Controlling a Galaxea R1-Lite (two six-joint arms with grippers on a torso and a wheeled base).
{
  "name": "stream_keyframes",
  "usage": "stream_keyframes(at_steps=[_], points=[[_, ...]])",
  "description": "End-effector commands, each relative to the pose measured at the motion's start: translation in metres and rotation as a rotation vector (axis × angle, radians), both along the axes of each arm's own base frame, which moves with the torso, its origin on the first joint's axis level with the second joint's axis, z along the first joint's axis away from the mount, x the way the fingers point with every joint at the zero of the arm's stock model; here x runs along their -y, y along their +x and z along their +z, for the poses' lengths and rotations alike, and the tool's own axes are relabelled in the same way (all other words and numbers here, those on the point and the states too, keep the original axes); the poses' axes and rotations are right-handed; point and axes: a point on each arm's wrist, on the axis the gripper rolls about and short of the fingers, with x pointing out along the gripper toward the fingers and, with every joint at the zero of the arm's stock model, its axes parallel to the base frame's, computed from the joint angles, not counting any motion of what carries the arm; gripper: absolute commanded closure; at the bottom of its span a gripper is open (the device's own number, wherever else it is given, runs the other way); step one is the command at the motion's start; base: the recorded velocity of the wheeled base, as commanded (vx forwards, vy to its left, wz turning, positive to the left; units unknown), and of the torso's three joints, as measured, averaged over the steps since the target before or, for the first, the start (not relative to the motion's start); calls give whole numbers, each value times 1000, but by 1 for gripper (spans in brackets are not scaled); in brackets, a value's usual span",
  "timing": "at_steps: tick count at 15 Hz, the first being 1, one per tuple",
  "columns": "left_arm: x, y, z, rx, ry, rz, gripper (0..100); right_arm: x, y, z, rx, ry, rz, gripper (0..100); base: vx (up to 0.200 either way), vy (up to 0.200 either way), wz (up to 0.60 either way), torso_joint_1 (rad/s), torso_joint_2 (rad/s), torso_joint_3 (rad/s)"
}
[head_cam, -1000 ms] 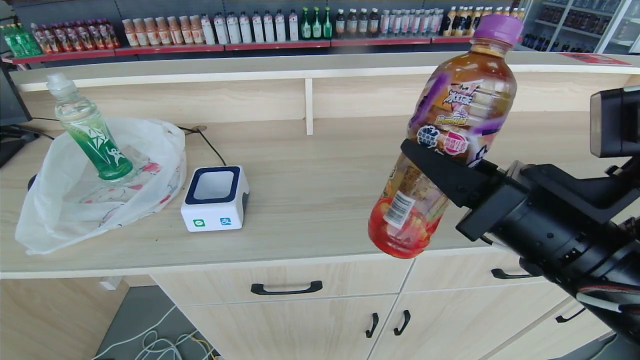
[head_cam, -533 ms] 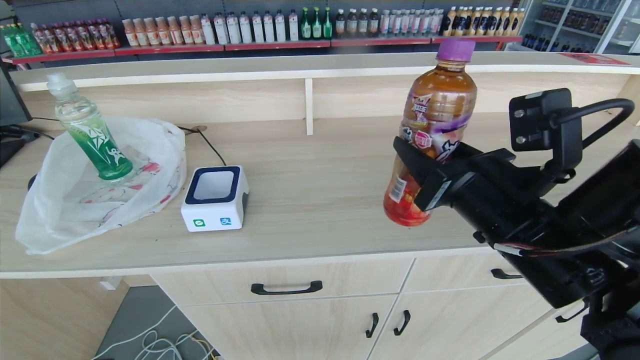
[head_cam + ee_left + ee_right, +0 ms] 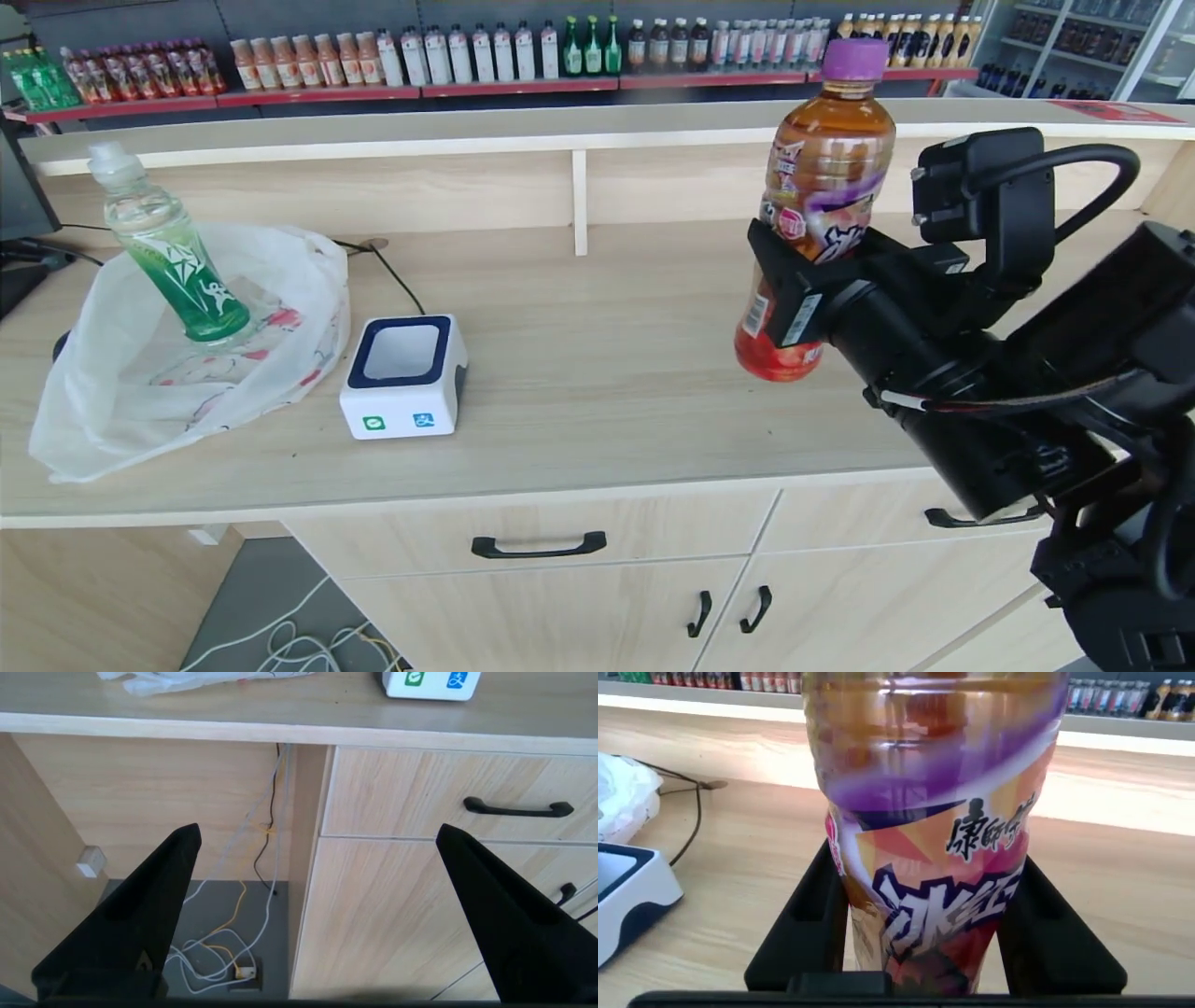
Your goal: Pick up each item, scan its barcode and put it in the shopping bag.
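While the right gripper (image 3: 810, 275) squeezes the tea bottle (image 3: 826, 159) at the right of the head view, the bottle stands upright, purple cap on top, with the counter (image 3: 597, 373) behind it. At the left of the frame, a green bottle (image 3: 173, 257) leans in the white shopping bag (image 3: 112, 401). The white scanner (image 3: 403, 375) sits just beside the bag, left of the middle. Rows of drinks (image 3: 523, 51) fill the shelf along the top.

In the left wrist view, the left gripper (image 3: 318, 924) hangs with its fingers (image 3: 140, 924) spread wide and nothing between them. Past them are a drawer handle (image 3: 517, 808) and wires (image 3: 229, 952) on the floor.

In the right wrist view, the tea bottle (image 3: 934, 812) sits tight between the two black fingers (image 3: 799, 924). The scanner (image 3: 626, 896) and the bag (image 3: 621, 793) lie farther off on the counter.
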Motion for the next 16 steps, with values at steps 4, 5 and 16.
stream_keyframes(at_steps=[4,5,16], points=[[0,0,0,1,0,-1,0,-1,1,6,19,21,-2,100,0,200,0,11,7,1],[0,0,0,-1,0,-1,0,-2,1,8,24,24,-2,100,0,200,0,-7,7,2],[0,0,0,1,0,-1,0,-1,0,6,39,-28,-36,100,0,200,0,2,1,1]])
